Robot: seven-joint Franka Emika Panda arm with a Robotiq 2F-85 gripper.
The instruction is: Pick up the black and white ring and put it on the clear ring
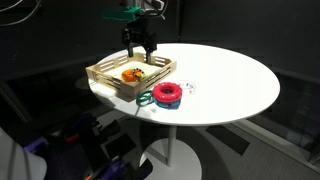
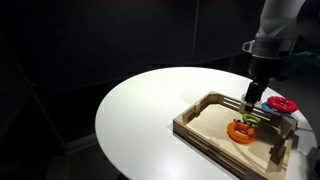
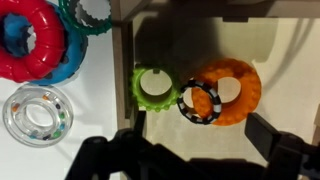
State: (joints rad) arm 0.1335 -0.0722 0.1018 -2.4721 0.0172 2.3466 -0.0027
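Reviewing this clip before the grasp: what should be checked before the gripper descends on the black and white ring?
1. Gripper open: ok, jaws wide apart.
2. Black and white ring uncovered: ok, lying partly on the orange ring in the tray.
3. Ring between the jaws: ok, roughly centred in the wrist view.
4. Finger room: cannot tell; the green ring sits right beside it.
5. Clear ring free: ok, on the table outside the tray, nothing on it.
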